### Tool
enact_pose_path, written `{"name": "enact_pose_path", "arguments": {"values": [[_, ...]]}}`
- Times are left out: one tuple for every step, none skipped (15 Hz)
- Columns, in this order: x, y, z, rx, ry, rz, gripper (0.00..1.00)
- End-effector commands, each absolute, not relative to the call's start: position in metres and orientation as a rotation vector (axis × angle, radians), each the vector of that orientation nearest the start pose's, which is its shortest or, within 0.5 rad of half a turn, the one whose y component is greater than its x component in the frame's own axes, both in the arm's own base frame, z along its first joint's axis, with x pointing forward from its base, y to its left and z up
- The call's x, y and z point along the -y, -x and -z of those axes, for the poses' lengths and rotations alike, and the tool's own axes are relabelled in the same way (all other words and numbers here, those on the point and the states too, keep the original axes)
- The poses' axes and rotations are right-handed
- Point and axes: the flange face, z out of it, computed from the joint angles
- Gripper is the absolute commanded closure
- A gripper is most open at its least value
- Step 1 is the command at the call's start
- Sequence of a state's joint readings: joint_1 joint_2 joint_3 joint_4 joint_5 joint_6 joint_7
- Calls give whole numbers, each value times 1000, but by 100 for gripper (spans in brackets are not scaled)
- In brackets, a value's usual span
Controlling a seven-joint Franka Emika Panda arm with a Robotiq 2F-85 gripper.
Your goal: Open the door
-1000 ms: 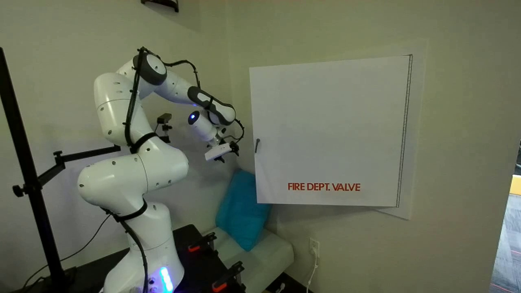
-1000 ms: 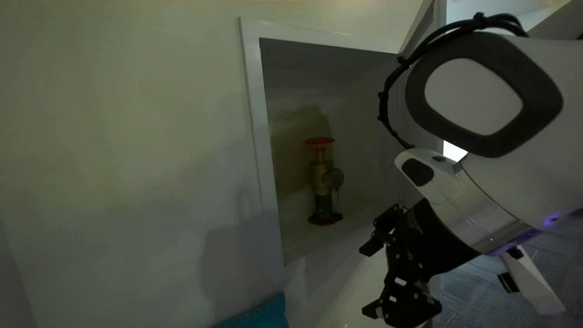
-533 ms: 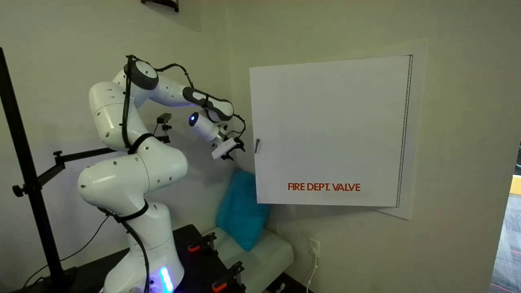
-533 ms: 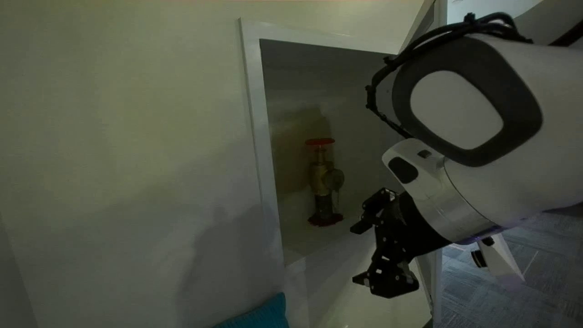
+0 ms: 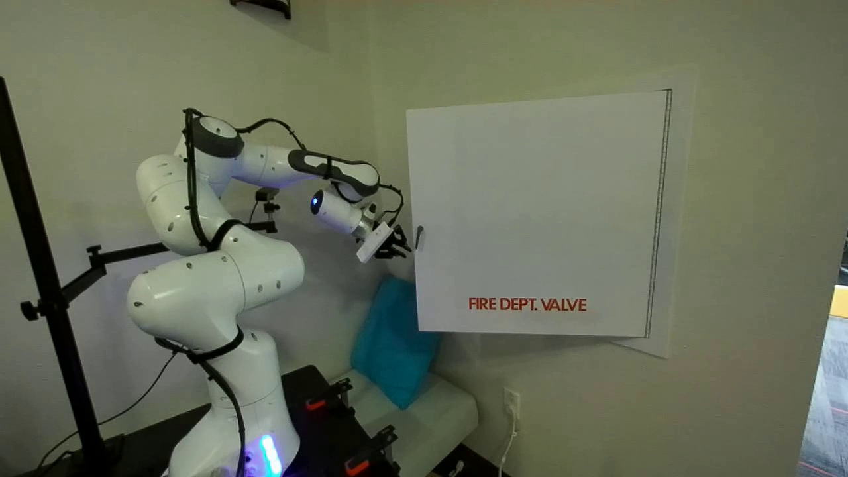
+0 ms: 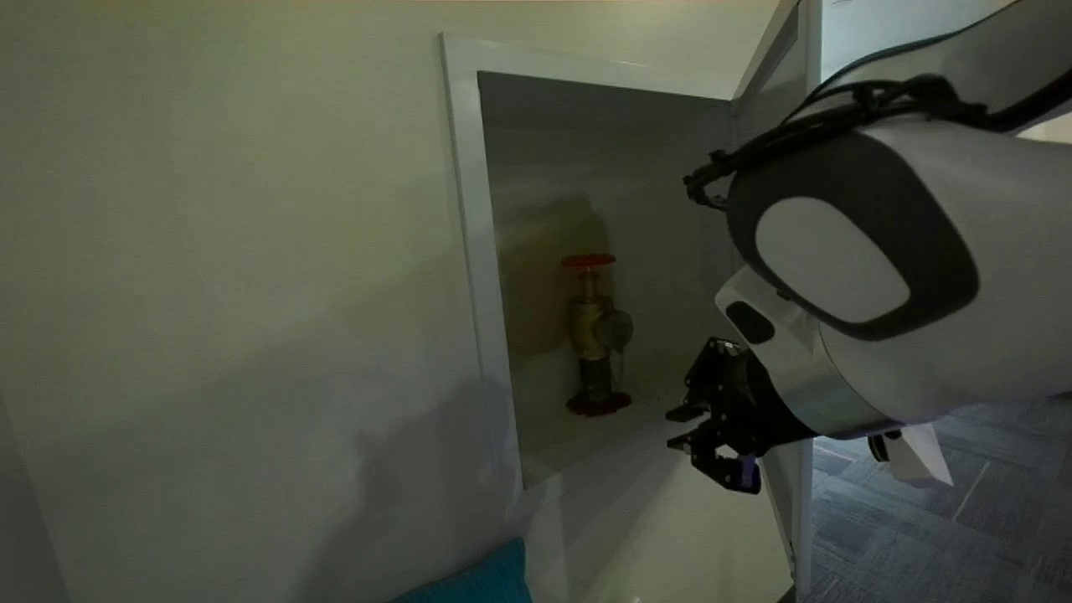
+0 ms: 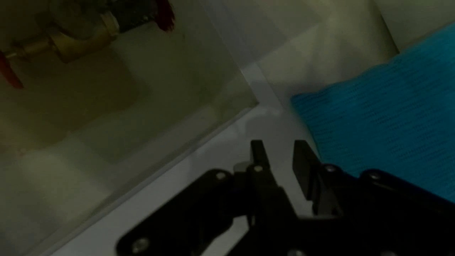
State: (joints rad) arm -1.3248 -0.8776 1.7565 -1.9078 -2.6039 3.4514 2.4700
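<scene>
Door [image 5: 530, 199] stands open on one valve [image 6: 588, 331] — one empty gripper [image 7: 278, 145], two fingers [image 7: 258, 153] narrowly parted.

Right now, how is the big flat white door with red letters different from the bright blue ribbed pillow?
The big flat white door has red letters; the bright blue ribbed pillow shows none. The door is a flat panel; the pillow looks puffy and soft. The door hangs swung open; the pillow rests tilted on the pale padded seat. Alike: the black two-fingered gripper holds neither.
</scene>
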Motion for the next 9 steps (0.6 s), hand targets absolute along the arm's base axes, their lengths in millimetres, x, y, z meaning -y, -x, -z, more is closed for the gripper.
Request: {"name": "enact_pose_path", "arguments": {"values": [[-297,-416,-294,-1173,-2050,-935,99],[-289,-414,-287,-1163,-2043,-906,100],[-280,-413,-281,-1156,-2037,-877,100],[-272,-412,-274,-1145,-2028,-849,100],[-264,-412,-269,-1139,-2015,-822,100],[-259,-413,-264,-1144,-1999,-797,100],[-254,-414,-261,-1148,-1983,-777,100],[-251,-416,-258,-1153,-1961,-760,100],[-247,-418,-255,-1157,-1949,-742,100]]}}
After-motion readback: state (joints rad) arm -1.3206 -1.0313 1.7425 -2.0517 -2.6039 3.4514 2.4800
